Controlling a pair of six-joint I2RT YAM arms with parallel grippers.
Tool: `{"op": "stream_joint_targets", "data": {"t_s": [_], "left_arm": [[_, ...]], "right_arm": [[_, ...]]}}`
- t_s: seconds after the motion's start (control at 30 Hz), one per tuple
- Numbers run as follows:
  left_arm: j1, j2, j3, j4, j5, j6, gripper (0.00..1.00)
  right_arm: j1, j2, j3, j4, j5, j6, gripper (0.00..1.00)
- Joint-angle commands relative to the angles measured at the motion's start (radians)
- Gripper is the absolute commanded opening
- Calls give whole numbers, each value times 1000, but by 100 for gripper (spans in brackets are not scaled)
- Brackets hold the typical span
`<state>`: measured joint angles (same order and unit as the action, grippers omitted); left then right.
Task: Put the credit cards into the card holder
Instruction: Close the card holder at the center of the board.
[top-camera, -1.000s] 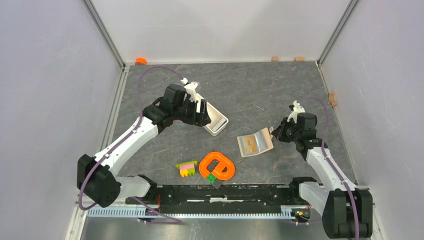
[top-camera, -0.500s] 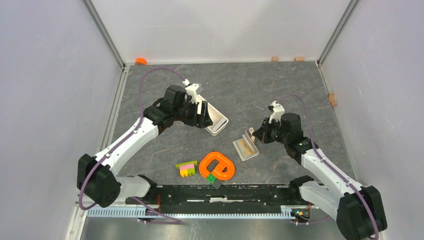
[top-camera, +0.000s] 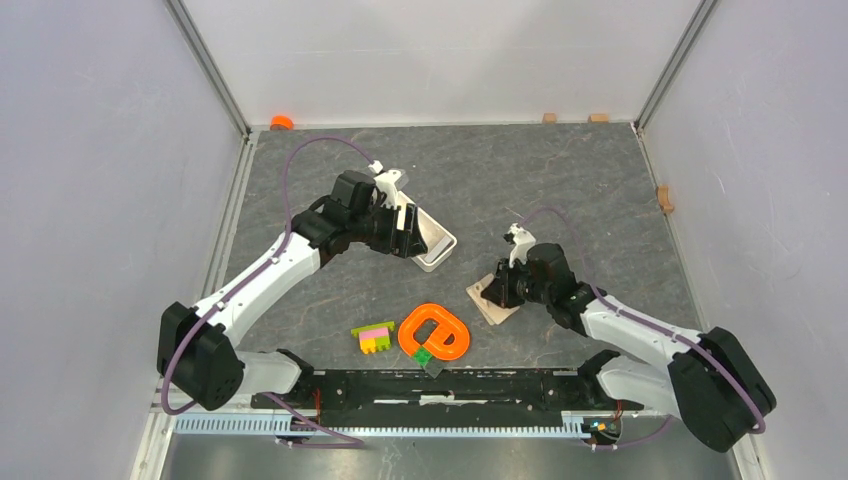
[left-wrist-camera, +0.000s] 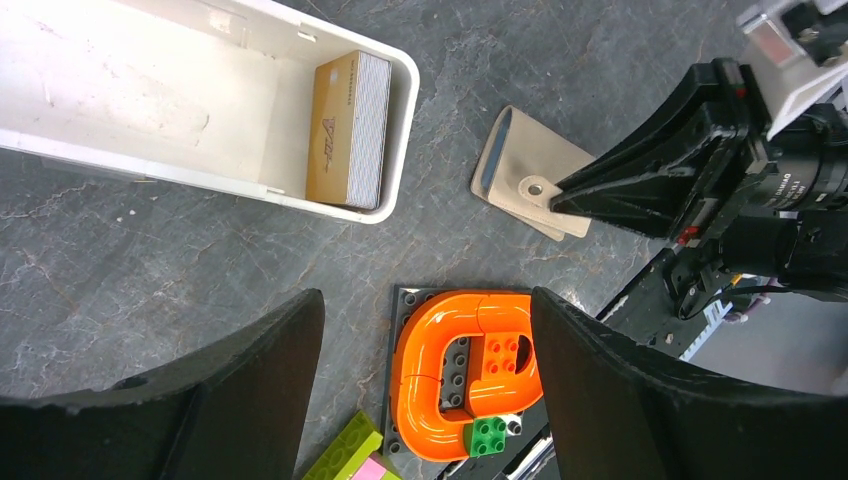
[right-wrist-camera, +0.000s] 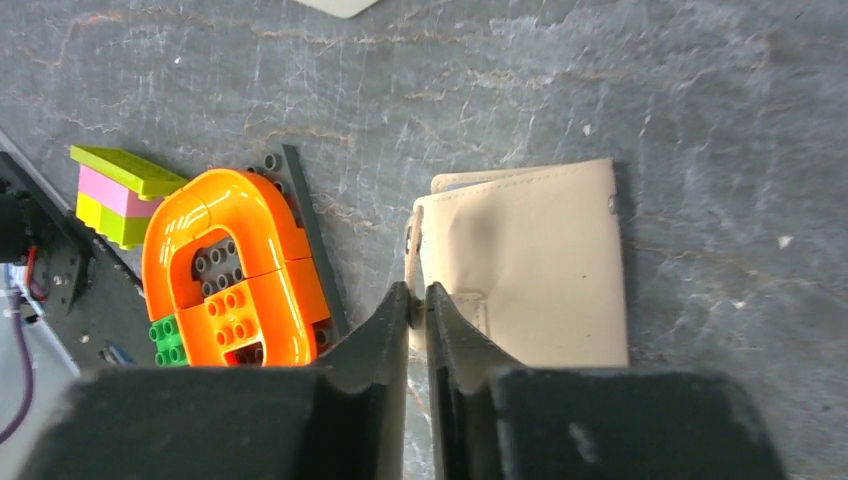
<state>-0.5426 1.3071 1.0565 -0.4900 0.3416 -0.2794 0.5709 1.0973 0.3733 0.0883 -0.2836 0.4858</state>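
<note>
Grey tabletop (top-camera: 560, 170), pale walls (top-camera: 440, 50), card holder (right-wrist-camera: 530, 260)

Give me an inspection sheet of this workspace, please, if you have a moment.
Surface: grey stone-patterned table.
Job's things: card holder folded shut on the table; a bluish credit card peeks from its edge.
Clutter: white tray holding a gold-brown pack; orange curved brick; pink-yellow-green bricks.
Tools: left tool open near the tray; right tool pinching the holder's clasp tab.
Cables: a purple cable arches over each arm.
Surroundings: grey walls; small orange piece and tan blocks at the table's edges.
</note>
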Motion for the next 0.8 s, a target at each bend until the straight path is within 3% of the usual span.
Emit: {"op": "stream_joint_targets", "data": {"t_s": [0.0, 0.07, 0.13, 0.27, 0.53, 0.77], "left_arm": [[6, -1, 0, 39, 10, 6, 81], [6, 1, -1, 39, 7, 8, 81], [5, 2, -2, 39, 4, 9, 81], [5, 3, -1, 36, -4, 13, 81], [-28, -2, -5, 68, 8, -32, 78], [-264, 86, -52, 294, -51, -264, 78]], "right_arm": [[15, 30, 12, 69, -41, 3, 25], [14, 26, 63, 41, -82, -51, 41], [12, 12, 133, -37, -70, -109, 50], [-35, -10, 256, -206, -44, -212, 61], [-310, 13, 193, -272, -133, -253, 59], [-344, 68, 81, -176, -289, -205, 53]]}}
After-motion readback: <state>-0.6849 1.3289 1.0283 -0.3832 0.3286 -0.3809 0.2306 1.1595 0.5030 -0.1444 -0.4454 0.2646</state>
